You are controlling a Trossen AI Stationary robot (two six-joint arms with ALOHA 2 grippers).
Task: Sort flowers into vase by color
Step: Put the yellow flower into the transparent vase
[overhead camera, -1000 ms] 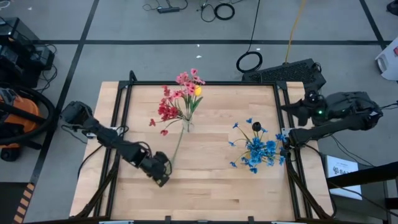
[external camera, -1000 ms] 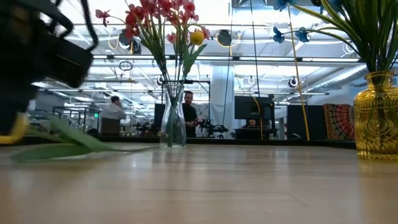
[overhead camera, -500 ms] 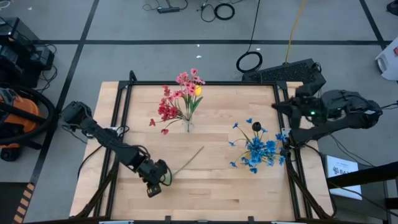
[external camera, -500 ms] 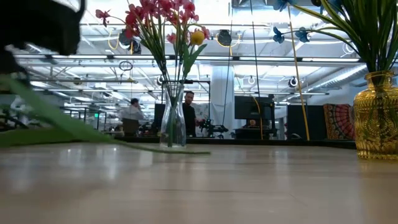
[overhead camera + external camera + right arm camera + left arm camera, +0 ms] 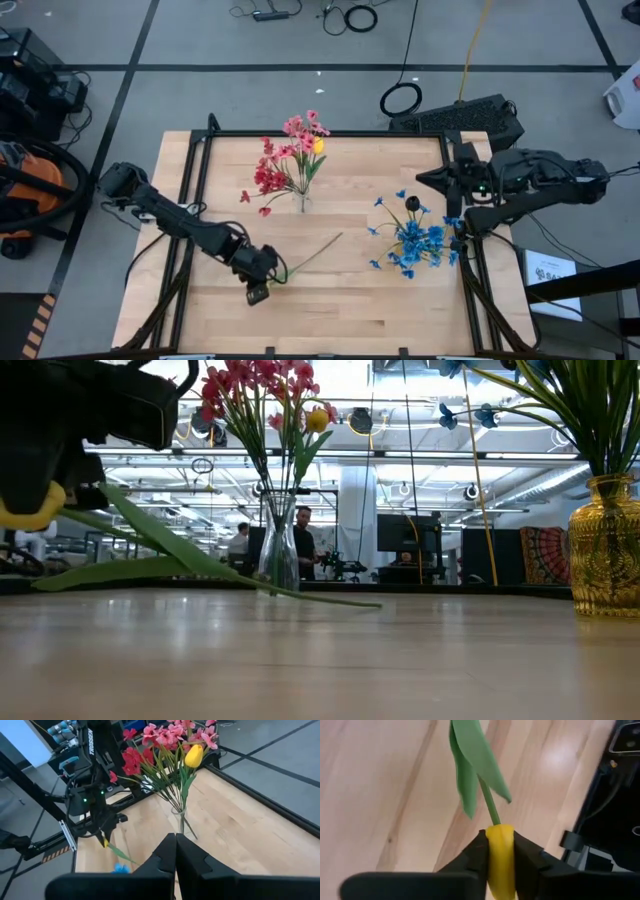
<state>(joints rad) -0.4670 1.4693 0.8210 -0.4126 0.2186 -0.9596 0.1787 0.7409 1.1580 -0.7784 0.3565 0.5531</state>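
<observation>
My left gripper (image 5: 266, 281) is low over the near-left part of the table, holding a yellow bud flower (image 5: 305, 257). Its green stem runs out toward the right and far side, its free end (image 5: 372, 603) at the tabletop. A clear glass vase (image 5: 300, 202) at the far middle holds pink, red and one yellow flower (image 5: 194, 756). An amber vase (image 5: 606, 545) at the right holds blue clusters (image 5: 415, 243) and a dark bud (image 5: 412, 204). My right gripper (image 5: 421, 180) hovers shut, up beyond the blue flowers. My left gripper pinches the yellow bud (image 5: 500, 854) between its two fingers (image 5: 476, 856), with the stem and two leaves (image 5: 470, 765) running straight out ahead of the fingertips. The bud end is lifted off the table (image 5: 30, 510); the stem slants down to the tabletop.
A black frame rail (image 5: 195, 200) borders the table on the left, right and far sides. Bare wood (image 5: 360, 310) lies between the two vases and along the near edge. People stand in the room beyond the table (image 5: 303, 545).
My left gripper has turned and risen a little, still holding the bud. The flower has swung about: its stem end, which lay by the clear vase, now points right. My right gripper has moved toward the table's left.
</observation>
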